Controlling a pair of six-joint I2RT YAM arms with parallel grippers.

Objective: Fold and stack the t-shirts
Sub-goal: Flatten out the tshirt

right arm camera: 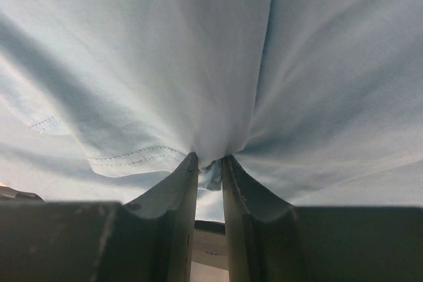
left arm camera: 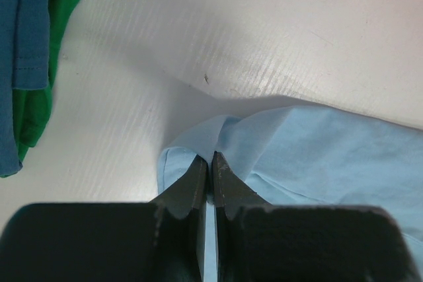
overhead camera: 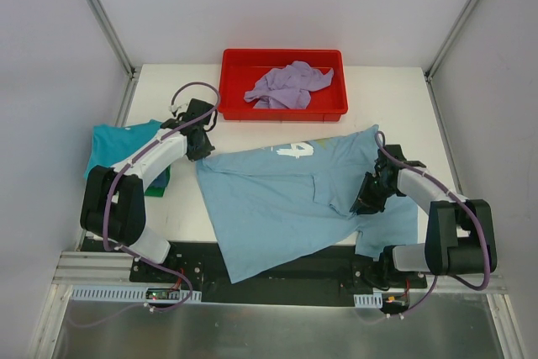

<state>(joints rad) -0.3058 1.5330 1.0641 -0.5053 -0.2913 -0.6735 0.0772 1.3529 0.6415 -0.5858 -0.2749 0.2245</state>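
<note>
The light blue t-shirt with white lettering lies spread across the table's middle, its lower hem hanging over the near edge. My left gripper is shut on its left corner, seen pinched in the left wrist view. My right gripper is closing on a bunched fold at the shirt's right side, seen in the right wrist view. A teal t-shirt lies folded at the left on a dark green one. A lavender t-shirt is crumpled in the tray.
The red plastic tray stands at the back centre. White walls and metal frame posts enclose the table. Dark blue and green shirts show at the left edge of the left wrist view.
</note>
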